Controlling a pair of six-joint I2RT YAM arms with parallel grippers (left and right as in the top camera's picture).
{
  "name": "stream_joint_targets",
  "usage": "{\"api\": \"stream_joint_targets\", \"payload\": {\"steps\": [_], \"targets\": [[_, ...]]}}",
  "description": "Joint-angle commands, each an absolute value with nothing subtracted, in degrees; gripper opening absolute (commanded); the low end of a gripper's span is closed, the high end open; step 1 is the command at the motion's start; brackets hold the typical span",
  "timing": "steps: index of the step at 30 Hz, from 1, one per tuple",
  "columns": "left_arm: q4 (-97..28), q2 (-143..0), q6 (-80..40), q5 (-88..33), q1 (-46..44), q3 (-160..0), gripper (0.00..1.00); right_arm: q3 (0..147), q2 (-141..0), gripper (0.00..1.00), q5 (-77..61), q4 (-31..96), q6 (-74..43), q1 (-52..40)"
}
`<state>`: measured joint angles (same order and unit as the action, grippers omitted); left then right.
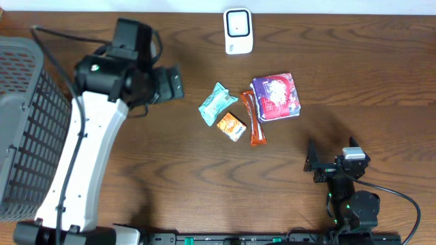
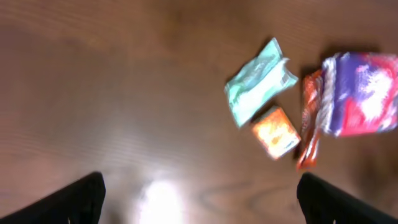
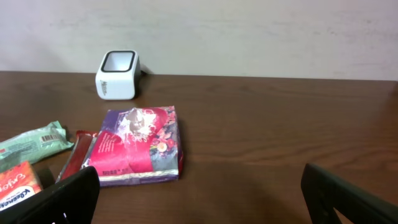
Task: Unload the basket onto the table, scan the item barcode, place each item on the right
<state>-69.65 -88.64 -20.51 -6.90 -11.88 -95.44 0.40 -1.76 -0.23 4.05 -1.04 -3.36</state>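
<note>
Fingers (image 2: 68, 200) on my left arm stand spread as wide as they go with nothing between them, hovering over bare desk (image 1: 340, 68) to the left of the packets. The right fingers (image 3: 56, 199) are equally wide and empty, low near my edge of the desk and facing the goods.

Nothing is held yet, so my worries all concern the pick. The four packets lie flat and crowded mid-desk: the teal packet (image 1: 217, 103) meets the small orange packet (image 1: 231, 126) at a corner, and the red stick pack (image 1: 253, 119) lies against the purple pouch (image 1: 276, 97). Closing on one could drag or lift its neighbour. Flat film offers little edge to pinch, and I would expect it to slip or crumple in the grasp. I can tell where the barcode sits only on the teal packet, so a clean lift may still present the wrong face to the scanner (image 1: 238, 30), which stands well apart at the far edge. My left wrist view is also blurred, so I would not trust it for fine aim.

The wrappers look like thin, crinkly plastic. The pouch is a puffy, glossy square. The stick is narrow and long. The scanner is a hard white block with a dark window, the desk is dark wood grain, and a grey mesh basket (image 1: 20, 129) stands at the left.
</note>
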Motion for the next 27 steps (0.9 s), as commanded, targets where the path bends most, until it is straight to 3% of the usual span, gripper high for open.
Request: {"api": "stream_joint_targets", "payload": {"steps": [1,7,27], "targets": [[-73.36,-88.68,-19.66,-6.24,-11.16,-95.70,0.98,0.32,-1.56,0.99,-0.34,4.29,-1.65,-3.70],[-77.43,-88.73,-19.70,-1.89,-11.16,-93.97,0.98,0.32,-1.56,0.99,-0.34,4.29,-1.65,-3.70],[-90.00,-88.75,-21.71,-4.08,-11.22,-92.90,0.98,0.32,-1.56,0.99,-0.34,4.29,-1.65,-3.70]]}}
